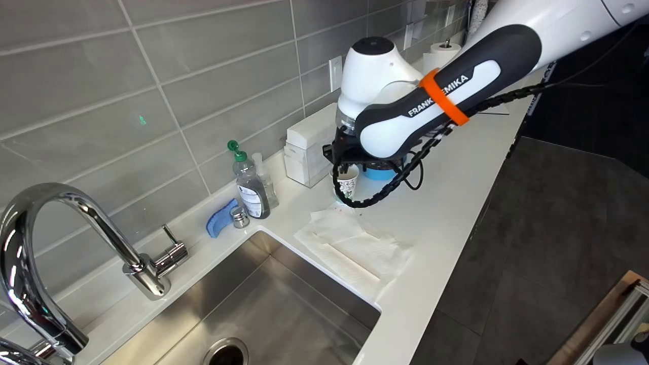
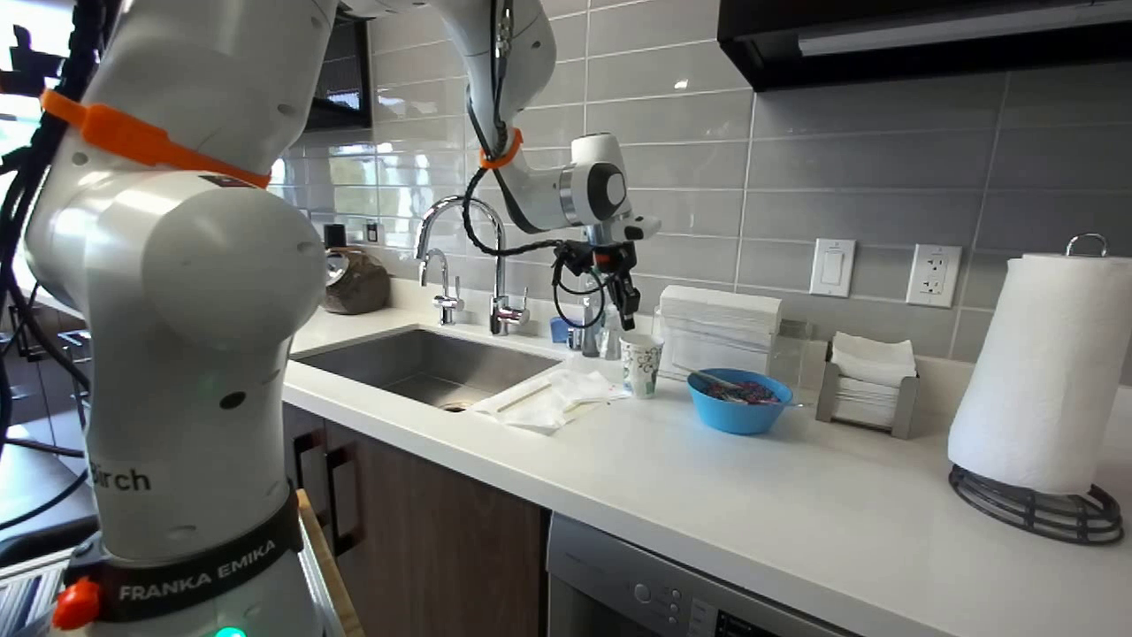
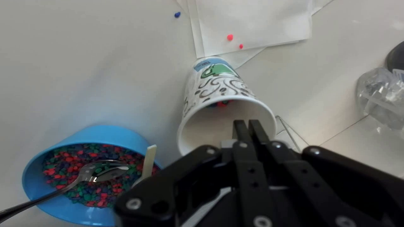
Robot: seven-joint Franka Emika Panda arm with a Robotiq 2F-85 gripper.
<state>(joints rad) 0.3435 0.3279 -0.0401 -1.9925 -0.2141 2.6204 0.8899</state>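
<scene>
My gripper (image 3: 248, 123) points down over the mouth of a white patterned paper cup (image 3: 217, 82). Its two black fingers are nearly together, with a thin gap and nothing visible between them. In an exterior view the fingertips (image 2: 629, 324) are just above the cup (image 2: 641, 364), which stands upright on the counter. Some red and blue bits show inside the cup. Beside it is a blue bowl (image 3: 105, 134) of red, green and blue bits. A metal spoon (image 3: 105, 173) and a pale flat stick (image 3: 149, 160) rest in it. The bowl also shows in an exterior view (image 2: 741, 414).
White napkins (image 1: 355, 243) lie between cup and sink (image 1: 304, 304). A few loose bits lie nearby. A soap bottle (image 1: 252, 190), blue sponge (image 1: 221, 218) and faucet (image 1: 152, 271) line the wall. A towel box (image 2: 718, 323), napkin holder (image 2: 871, 389) and paper roll (image 2: 1044, 372) stand behind.
</scene>
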